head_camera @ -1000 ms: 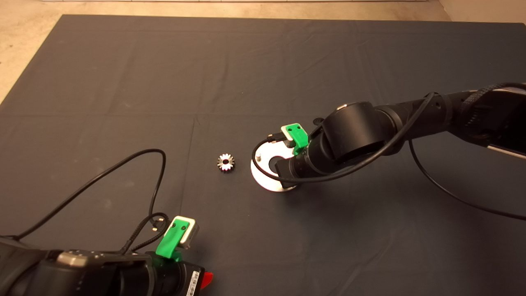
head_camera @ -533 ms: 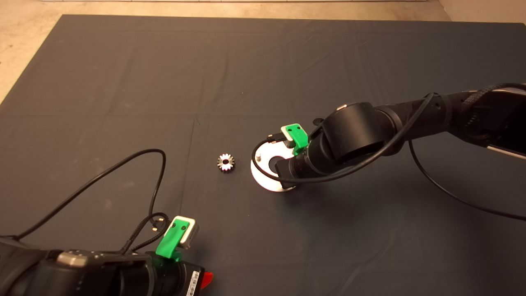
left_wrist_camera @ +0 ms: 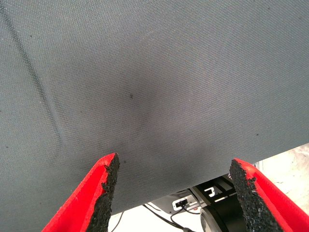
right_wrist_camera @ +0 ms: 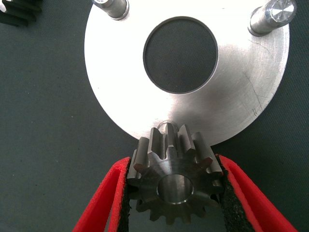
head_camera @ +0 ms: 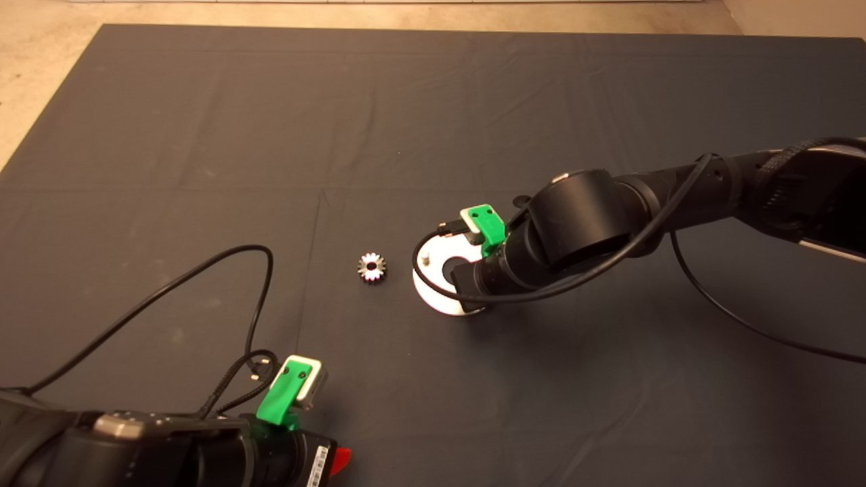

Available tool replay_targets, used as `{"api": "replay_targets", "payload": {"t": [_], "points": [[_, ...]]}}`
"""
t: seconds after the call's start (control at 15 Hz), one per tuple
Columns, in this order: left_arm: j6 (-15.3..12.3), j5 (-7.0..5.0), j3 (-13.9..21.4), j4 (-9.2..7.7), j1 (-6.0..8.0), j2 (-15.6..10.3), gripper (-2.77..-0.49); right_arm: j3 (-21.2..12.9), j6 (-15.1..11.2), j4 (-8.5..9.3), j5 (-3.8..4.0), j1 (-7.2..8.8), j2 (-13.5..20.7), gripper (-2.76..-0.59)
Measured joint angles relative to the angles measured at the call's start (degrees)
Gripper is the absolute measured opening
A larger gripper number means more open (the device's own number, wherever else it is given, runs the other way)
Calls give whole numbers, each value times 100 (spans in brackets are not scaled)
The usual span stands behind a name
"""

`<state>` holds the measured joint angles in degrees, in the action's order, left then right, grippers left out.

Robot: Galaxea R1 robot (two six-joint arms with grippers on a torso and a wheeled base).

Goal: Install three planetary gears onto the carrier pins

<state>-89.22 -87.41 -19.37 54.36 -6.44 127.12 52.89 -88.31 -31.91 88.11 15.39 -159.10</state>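
Observation:
My right gripper [right_wrist_camera: 174, 166] is shut on one planetary gear [right_wrist_camera: 173, 181], a dark toothed wheel with a central hole, held at the near rim of the shiny carrier disc [right_wrist_camera: 120, 72]. Two carrier pins [right_wrist_camera: 112, 7] [right_wrist_camera: 273, 17] stand bare on the disc's far side. The top of a third pin [right_wrist_camera: 166, 126] peeks out just beyond the held gear. In the head view the right arm [head_camera: 575, 223] covers half the disc [head_camera: 433, 291] and hides its fingers. A second gear [head_camera: 371, 267] lies flat on the mat left of the disc. My left gripper [left_wrist_camera: 176, 193] is open and parked at the lower left.
A black cable [head_camera: 223, 270] loops over the mat from the left arm, short of the loose gear. The dark mat [head_camera: 433, 101] stretches bare behind the disc, with tan floor [head_camera: 40, 40] past its far left edge.
The right arm has hardly moved over the disc. The loose gear and the left arm have not moved.

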Motion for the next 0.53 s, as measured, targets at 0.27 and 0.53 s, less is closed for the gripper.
{"api": "replay_targets", "payload": {"t": [0.27, 0.53], "points": [[0, 0, 0, 0, 0, 0, -164, 5, 0, 0, -9, -45, -63, -229], [0, -2, 0, -1, 0, 0, -164, 24, 2, 0, -2, -206, -61, -229]]}}
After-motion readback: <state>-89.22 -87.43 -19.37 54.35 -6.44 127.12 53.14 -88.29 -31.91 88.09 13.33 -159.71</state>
